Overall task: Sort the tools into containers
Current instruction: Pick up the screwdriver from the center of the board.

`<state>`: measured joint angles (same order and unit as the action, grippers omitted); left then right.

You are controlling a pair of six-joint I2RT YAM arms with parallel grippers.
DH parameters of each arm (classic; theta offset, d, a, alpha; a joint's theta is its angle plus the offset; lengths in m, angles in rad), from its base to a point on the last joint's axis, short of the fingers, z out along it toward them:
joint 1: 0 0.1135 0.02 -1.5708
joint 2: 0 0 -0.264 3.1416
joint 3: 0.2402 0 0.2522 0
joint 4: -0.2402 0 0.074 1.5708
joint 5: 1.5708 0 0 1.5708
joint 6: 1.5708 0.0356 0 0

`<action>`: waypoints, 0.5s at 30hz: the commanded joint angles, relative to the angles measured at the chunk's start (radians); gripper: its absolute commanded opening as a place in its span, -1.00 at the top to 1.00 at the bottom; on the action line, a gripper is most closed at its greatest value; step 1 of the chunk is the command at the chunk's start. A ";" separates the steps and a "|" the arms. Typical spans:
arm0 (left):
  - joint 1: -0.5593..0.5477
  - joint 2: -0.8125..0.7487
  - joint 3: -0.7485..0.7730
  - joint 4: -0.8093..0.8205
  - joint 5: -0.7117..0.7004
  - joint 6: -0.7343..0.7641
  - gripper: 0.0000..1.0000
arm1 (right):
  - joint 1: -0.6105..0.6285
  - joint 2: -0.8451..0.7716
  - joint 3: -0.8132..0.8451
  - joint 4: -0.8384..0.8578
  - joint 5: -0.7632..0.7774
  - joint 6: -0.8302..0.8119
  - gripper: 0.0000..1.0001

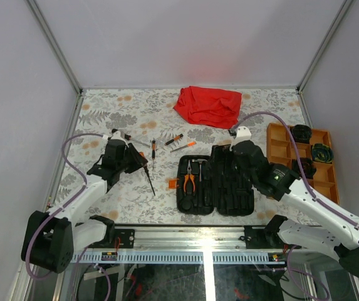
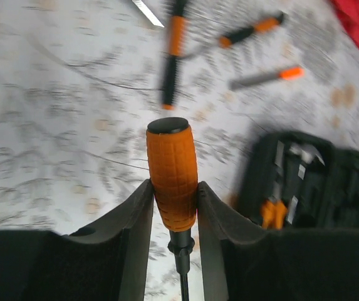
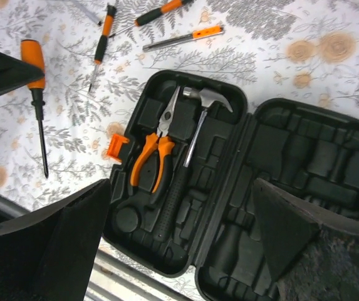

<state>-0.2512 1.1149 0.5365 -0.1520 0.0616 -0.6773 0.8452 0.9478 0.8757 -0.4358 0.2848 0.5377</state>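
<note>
Between black pads (image 2: 135, 216) of the left pincer (image 2: 174, 184), a ribbed orange screwdriver handle (image 2: 173, 164)

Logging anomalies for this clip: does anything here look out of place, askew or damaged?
Nothing looks damaged or spilled. The pliers and hammer sit in the open black case. Three slim tools lie scattered at mixed angles beyond it, unsorted. The crumpled red cloth at the far edge is not a tool.

My floral table (image 1: 116, 188) carries an open black tool case (image 1: 229, 191) under my right fingers (image 3: 54, 244), an orange tray (image 1: 278, 145) right of them, three screwdrivers (image 1: 173, 139) beyond my left fingers (image 2: 135, 216) — a red cloth (image 1: 208, 105) farthest back.
</note>
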 commanded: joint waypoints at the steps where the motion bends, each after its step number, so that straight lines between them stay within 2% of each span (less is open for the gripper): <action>1: -0.074 -0.064 0.006 0.142 0.183 0.056 0.82 | -0.099 -0.004 -0.064 0.184 -0.305 0.000 -0.98; 3: -0.116 -0.082 0.009 0.164 0.201 0.055 0.82 | -0.121 -0.011 -0.117 0.278 -0.388 0.016 -0.99; 8: -0.217 -0.096 0.023 0.231 0.216 0.048 0.82 | -0.127 -0.016 -0.240 0.497 -0.518 0.071 -0.78; 12: -0.272 -0.076 0.033 0.301 0.227 0.032 0.82 | -0.128 -0.021 -0.316 0.636 -0.539 0.132 -0.60; 15: -0.291 -0.052 0.062 0.288 0.203 0.043 0.84 | -0.128 -0.020 -0.338 0.662 -0.520 0.162 -0.53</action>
<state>-0.5198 1.0439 0.5430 0.0341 0.2569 -0.6453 0.7235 0.9485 0.5529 0.0494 -0.1947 0.6369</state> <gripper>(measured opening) 0.292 0.782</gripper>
